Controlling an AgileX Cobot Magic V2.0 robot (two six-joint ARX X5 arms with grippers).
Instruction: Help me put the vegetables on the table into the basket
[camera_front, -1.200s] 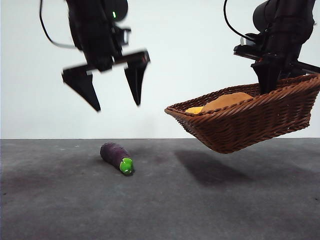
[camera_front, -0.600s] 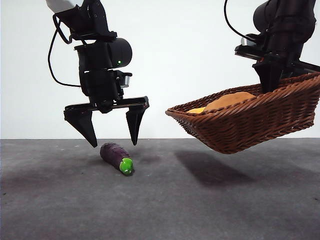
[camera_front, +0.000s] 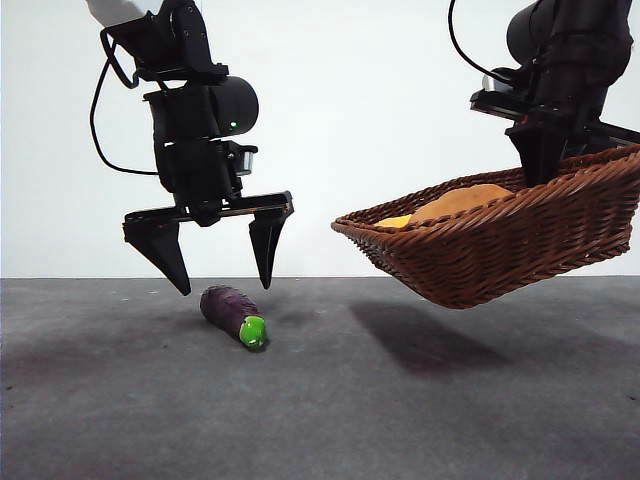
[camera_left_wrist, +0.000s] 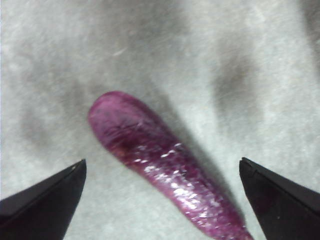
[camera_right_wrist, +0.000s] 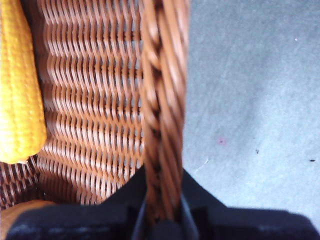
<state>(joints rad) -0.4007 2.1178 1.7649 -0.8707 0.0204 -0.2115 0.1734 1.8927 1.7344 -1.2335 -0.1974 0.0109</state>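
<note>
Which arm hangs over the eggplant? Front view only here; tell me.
Observer: The left gripper. Its wrist view shows the eggplant lying aslant between its open jaws, untouched.
Operator: Report the other gripper's hold on the basket.
Observer: The right gripper is shut on the basket's braided rim, one jaw inside, one outside.
Operator: Name the yellow thing inside.
Observer: A bumpy corn cob, lying against the inner wall.
</note>
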